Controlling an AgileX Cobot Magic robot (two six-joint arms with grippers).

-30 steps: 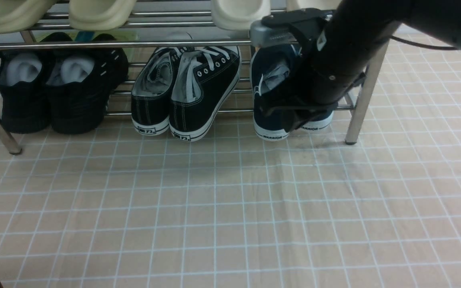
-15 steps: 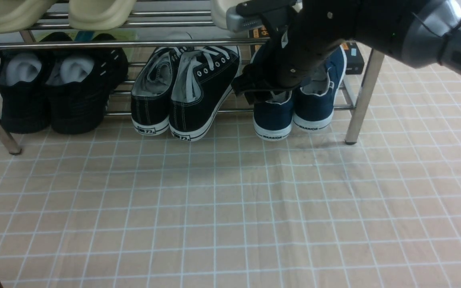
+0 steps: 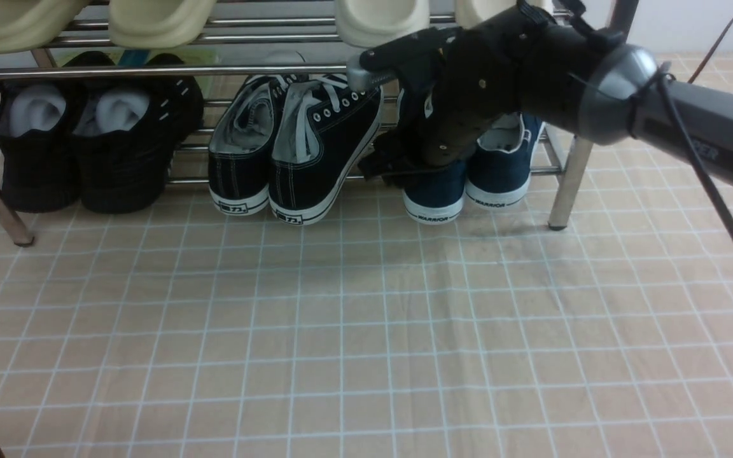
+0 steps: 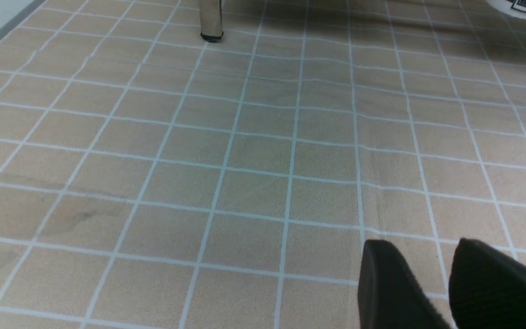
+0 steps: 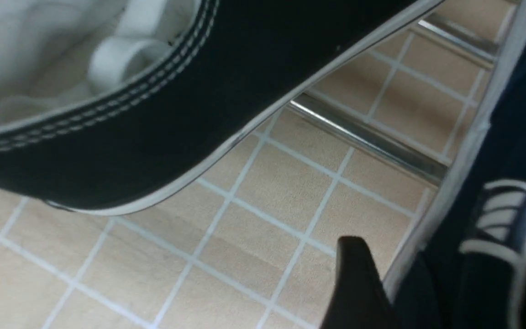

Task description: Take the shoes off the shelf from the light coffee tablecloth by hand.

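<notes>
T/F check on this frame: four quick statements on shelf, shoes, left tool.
1. The navy shoes stand at the right end of the shelf. True.
2. The left tool holds a shoe. False: it is empty, over bare tablecloth.
3. The black lace-up sneakers stand between the all-black shoes and the navy shoes. True.
4. The upper tier holds black boots. False: cream slippers sit there.
</notes>
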